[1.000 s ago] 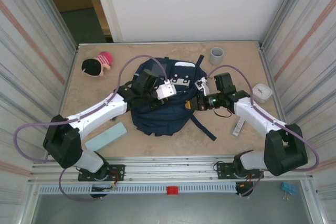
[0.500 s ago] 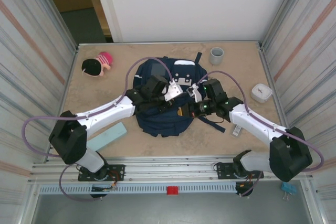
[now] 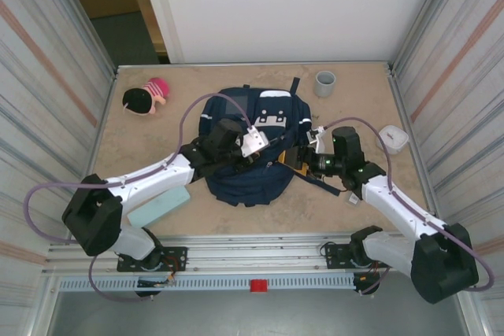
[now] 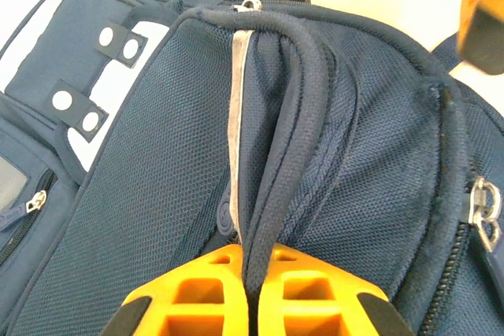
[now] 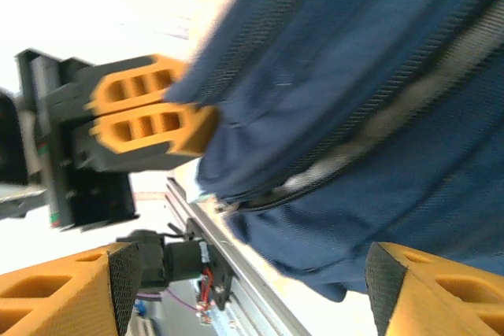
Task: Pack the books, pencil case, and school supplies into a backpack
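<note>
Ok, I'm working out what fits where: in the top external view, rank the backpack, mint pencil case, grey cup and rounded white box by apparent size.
1. backpack, by far the largest.
2. pencil case.
3. white box.
4. grey cup.

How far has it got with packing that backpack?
Early, it seems; what is already inside I cannot tell. In hand: the left gripper pinches a fold of the backpack, and the right gripper hangs open beside it. Left to do: the pencil case lies on the table.
</note>
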